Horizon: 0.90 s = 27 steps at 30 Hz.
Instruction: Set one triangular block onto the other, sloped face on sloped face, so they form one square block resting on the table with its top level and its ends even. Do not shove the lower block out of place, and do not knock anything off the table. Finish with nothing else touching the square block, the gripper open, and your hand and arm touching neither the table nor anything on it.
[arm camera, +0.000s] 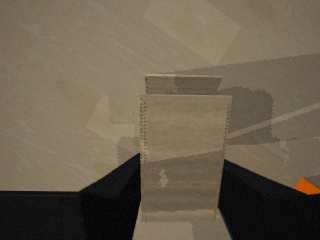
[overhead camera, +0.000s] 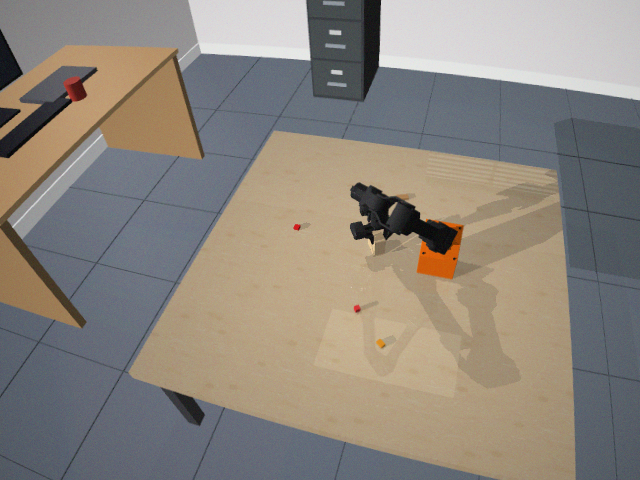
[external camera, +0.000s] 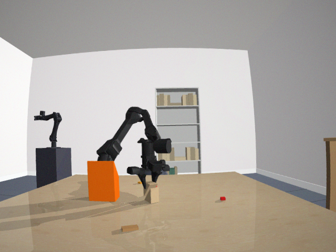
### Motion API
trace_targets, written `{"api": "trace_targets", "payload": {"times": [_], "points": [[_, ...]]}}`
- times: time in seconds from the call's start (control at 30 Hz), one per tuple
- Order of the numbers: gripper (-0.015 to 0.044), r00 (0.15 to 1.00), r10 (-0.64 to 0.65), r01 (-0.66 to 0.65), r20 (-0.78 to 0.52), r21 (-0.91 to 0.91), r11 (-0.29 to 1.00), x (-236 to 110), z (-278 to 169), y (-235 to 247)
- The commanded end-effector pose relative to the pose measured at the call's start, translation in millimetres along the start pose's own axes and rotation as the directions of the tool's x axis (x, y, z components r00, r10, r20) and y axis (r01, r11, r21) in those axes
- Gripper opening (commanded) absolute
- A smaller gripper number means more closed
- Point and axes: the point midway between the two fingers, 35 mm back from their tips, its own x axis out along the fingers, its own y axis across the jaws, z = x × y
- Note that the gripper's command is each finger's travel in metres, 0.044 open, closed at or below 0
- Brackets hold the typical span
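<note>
Upper triangular block (arm camera: 182, 150) clamped btwn end effector (arm camera: 180, 200) fingers, over lower block (external camera: 154, 196)
</note>
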Motion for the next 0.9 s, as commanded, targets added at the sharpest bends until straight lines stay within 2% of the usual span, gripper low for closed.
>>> {"api": "trace_targets", "payload": {"times": [0.0,0.87], "points": [[0.0000,1.000,0.002,-0.002,-0.006,0.008,1.000,3,0,-1],[0.0000,1.000,0.002,-0.002,-0.007,0.009,1.000,14,5,-1]]}}
